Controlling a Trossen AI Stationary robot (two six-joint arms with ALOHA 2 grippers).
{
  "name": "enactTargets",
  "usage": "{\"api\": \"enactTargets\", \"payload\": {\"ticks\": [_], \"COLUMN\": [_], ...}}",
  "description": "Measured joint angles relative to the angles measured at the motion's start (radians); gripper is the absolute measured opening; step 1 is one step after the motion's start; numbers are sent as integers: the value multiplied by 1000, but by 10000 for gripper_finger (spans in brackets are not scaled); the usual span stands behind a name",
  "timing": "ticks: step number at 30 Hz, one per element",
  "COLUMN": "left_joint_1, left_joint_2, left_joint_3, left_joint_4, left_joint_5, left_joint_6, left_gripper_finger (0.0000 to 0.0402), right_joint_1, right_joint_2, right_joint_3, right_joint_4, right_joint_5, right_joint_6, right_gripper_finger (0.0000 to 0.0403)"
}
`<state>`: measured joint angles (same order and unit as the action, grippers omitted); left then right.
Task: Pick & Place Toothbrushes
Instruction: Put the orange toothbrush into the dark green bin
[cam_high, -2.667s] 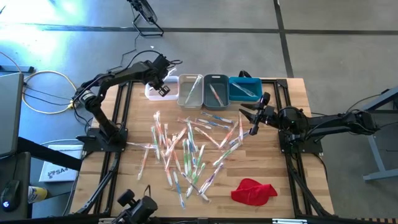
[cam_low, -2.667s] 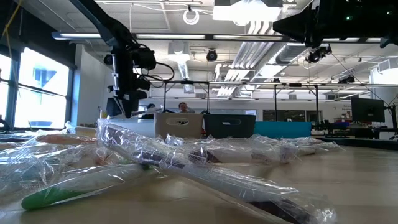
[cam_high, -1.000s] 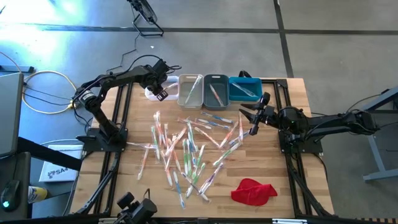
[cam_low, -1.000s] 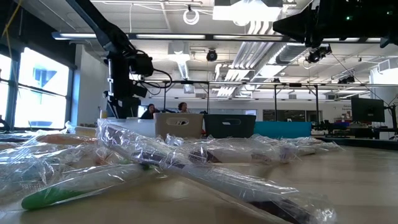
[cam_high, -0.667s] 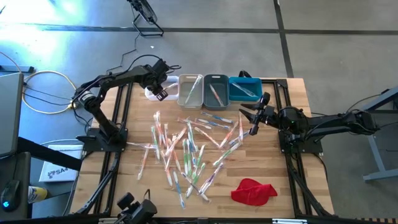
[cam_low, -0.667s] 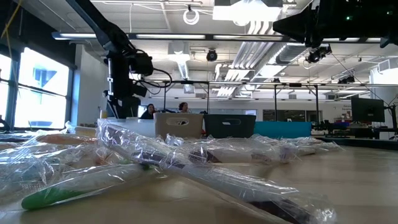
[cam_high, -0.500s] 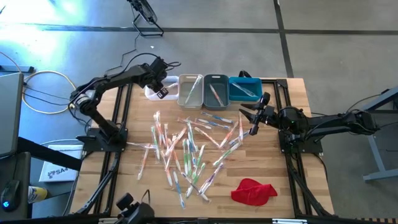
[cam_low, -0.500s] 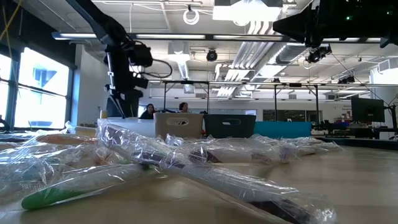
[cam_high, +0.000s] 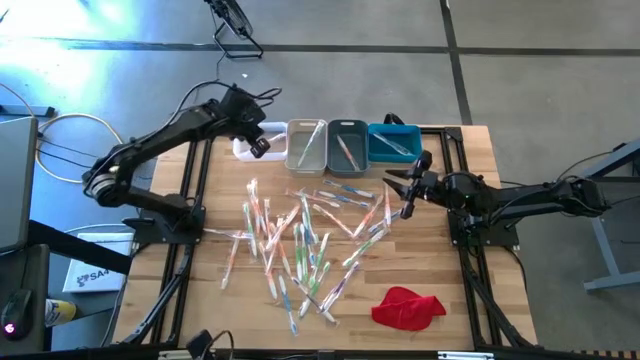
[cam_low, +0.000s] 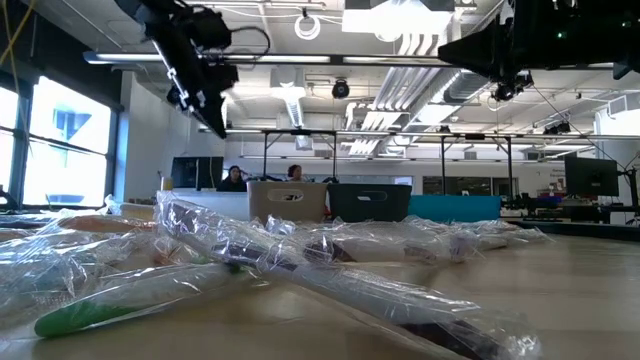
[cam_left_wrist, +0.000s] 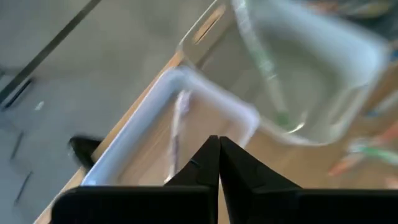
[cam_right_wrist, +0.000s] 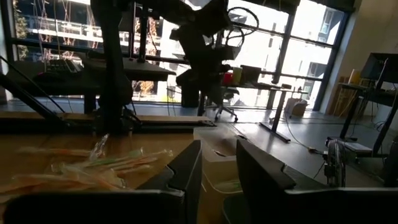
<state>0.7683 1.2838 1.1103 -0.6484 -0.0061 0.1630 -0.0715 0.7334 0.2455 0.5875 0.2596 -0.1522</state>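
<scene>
Wooden slatted table (cam_high: 440, 290) strewn with wrapped toothbrushes (cam_high: 300, 240).
Both dark arms hang above it: the left gripper (cam_high: 254, 143), fingers clenched together and empty, over the white rectangular bin (cam_left_wrist: 180, 102) holding one toothbrush; the right gripper (cam_high: 405, 186), fingers slightly parted and empty, beside the pile's edge.
</scene>
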Motion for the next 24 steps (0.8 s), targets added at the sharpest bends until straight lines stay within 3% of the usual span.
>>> {"api": "enactTargets", "payload": {"ticks": [5,17,24], "left_joint_1": [-44,-104,-101], "left_joint_2": [-26,-29,-24], "left_joint_3": [0,0,-9], "left_joint_4": [29,238,210], "left_joint_5": [78,92,97], "left_joint_6": [49,128,128], "left_gripper_finger": [5,5,5], "right_joint_1": [0,0,0], "right_joint_2": [0,0,0], "right_joint_3": [0,0,0], "right_joint_4": [-8,-9,-9], "right_joint_5": [1,3,11], "right_joint_6": [60,84,183], "right_gripper_finger": [93,93,93]}}
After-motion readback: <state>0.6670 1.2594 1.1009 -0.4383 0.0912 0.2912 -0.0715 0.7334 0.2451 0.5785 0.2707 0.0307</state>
